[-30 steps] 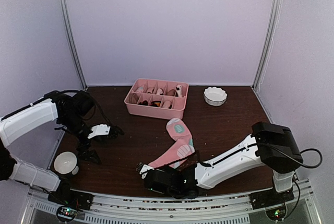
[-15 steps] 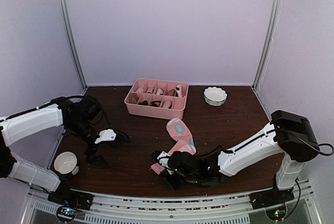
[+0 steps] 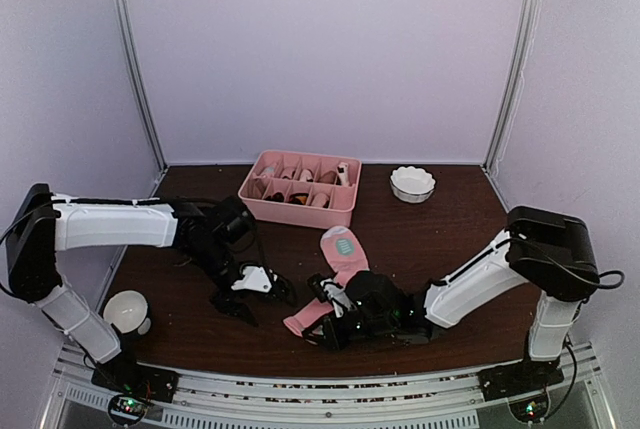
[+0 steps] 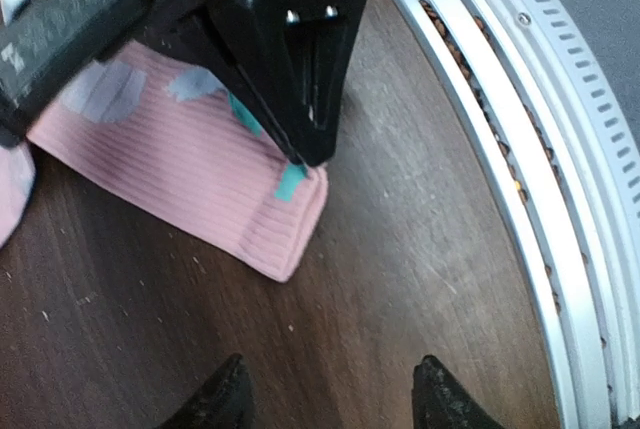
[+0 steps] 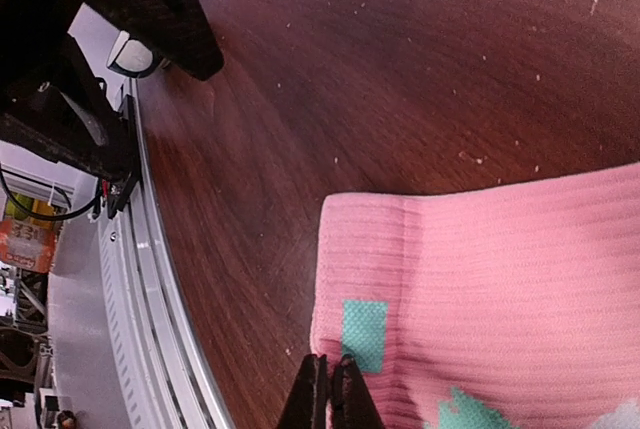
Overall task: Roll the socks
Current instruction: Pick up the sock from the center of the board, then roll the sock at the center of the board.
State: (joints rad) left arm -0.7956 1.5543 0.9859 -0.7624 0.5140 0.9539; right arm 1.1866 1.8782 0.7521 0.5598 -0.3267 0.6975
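Position: pink sock (image 3: 342,279) lies flat on the table (image 3: 450,219), near centre, long axis running from its cuff (image 4: 280,234) (the near-left end) to the toe at the far end. Right gripper (image 5: 327,394), fingers pressed together, rests on the cuff; whether fabric is caught, I cannot tell. Left gripper (image 4: 335,399), spread, faces that cuff, just short of it.

Count on the surface (image 3: 450,234): one pink sock (image 3: 335,284), one pink divided tray (image 3: 296,211), one white bowl (image 3: 412,184), one white cup (image 3: 127,312). Two robot arms (image 3: 110,224). Tray contents too small to count.
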